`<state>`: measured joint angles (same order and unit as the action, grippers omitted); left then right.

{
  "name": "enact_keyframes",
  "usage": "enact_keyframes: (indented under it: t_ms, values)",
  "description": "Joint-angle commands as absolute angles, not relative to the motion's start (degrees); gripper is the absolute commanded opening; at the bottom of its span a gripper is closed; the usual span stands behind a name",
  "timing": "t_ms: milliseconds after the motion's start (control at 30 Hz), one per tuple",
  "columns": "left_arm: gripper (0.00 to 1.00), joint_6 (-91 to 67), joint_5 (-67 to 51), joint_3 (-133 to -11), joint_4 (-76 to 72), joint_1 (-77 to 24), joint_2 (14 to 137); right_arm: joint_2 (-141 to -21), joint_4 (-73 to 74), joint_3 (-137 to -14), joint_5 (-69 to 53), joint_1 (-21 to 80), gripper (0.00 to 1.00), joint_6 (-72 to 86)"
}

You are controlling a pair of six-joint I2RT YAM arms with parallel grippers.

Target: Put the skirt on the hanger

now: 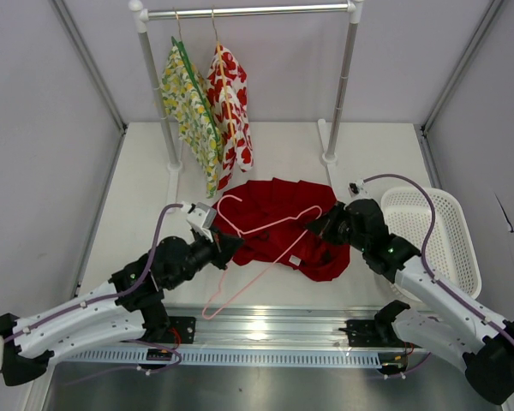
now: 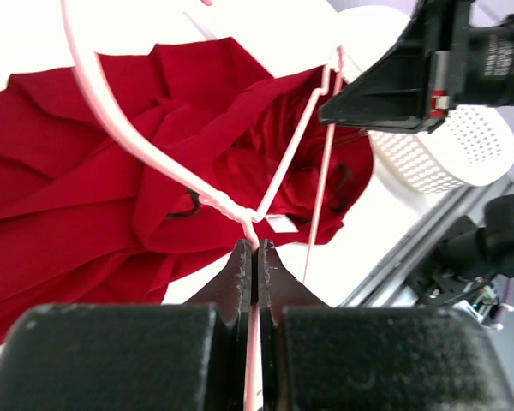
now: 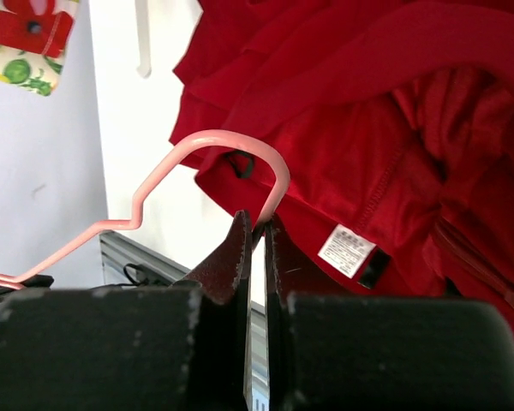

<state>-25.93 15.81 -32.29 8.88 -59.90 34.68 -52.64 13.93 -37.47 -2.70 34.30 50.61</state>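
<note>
Deep-red skirt [image 1: 278, 201]: crumpled in a loose heap on the white table [image 1: 137, 197], in front of the clothes rail [image 1: 265, 10], between the two grippers. Soft, light and limp by the look of the folds. Likely to sag, bunch and slide off thin wire unless spread first. Best taken at the waistband edge, near the white care label [image 3: 347, 248] and the small black hanging loop [image 3: 240, 163], rather than in the bunched middle.

Not yet on the pale pink wire hanger [image 3: 227, 135], held across the top of the heap; impossible to tell whether touching the cloth or just above it. Thin and probably springy, so apt to twist if pulled from one end only.

Fingers of the left gripper [image 2: 257, 250] clamped on the wire just below the twisted neck. Fingers of the right gripper [image 3: 259, 224] pinched on the rounded shoulder end, beside the notch.

Farther out: a yellow-green floral garment [image 1: 188, 107] and a white garment with red flowers [image 1: 231, 98] hanging side by side from the rail; a white plastic basket [image 1: 450, 248] at the right side of the table.
</note>
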Motion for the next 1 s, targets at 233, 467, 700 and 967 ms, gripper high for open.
enact_keyframes:
  t_ms: [233, 467, 700, 967]
  values:
    - [0.01, -26.8, 14.2, -32.2, -3.5, -59.7, 33.3, -49.9, 15.6, -36.8, -9.8, 34.1, 0.00, 47.2]
    - [0.16, -26.9, 13.5, -32.0, -6.7, -59.7, 33.4, -49.8, 14.9, -36.0, -12.4, 34.0, 0.00, 47.9]
    - [0.22, -26.4, 13.0, -32.3, -8.2, -59.6, 34.5, -49.1, 14.0, -36.1, -14.1, 33.8, 0.00, 49.0]
    - [0.21, -27.8, 12.0, -31.0, -9.4, -59.7, 35.1, -48.3, 14.2, -35.5, -13.5, 33.4, 0.00, 50.4]
